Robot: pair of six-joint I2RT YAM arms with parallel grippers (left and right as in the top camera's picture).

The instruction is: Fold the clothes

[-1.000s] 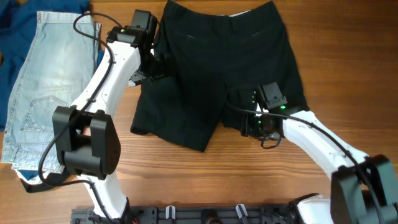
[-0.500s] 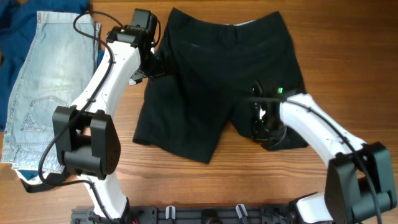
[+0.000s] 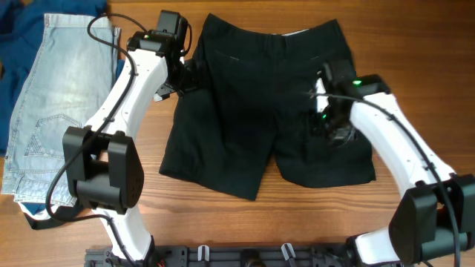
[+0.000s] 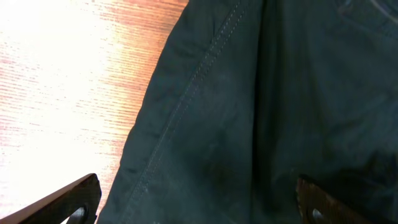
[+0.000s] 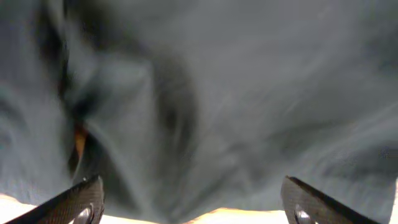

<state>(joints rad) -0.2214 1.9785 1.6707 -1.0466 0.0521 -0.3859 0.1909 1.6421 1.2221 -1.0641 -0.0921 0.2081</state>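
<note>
The black shorts (image 3: 252,104) lie spread flat on the wooden table, waistband at the far side, both legs pointing toward the front. A pale strip of lining shows at the waistband (image 3: 297,31). My left gripper (image 3: 187,76) is open over the shorts' left side seam; in the left wrist view (image 4: 199,202) its jaws stand wide apart over black fabric (image 4: 261,99) and the bare table top. My right gripper (image 3: 332,127) is open above the right leg; the right wrist view (image 5: 193,202) shows blurred black cloth (image 5: 224,93) between wide jaws.
Light-blue denim shorts (image 3: 63,104) lie at the left, overlapping a dark blue cloth (image 3: 18,30) in the far left corner. A black rail (image 3: 245,256) runs along the front edge. Bare wood (image 3: 415,67) shows to the right of the shorts.
My right gripper moved back and to the right, up above the right leg. That leg now lies spread out flat toward the front right. The left arm has barely moved.
</note>
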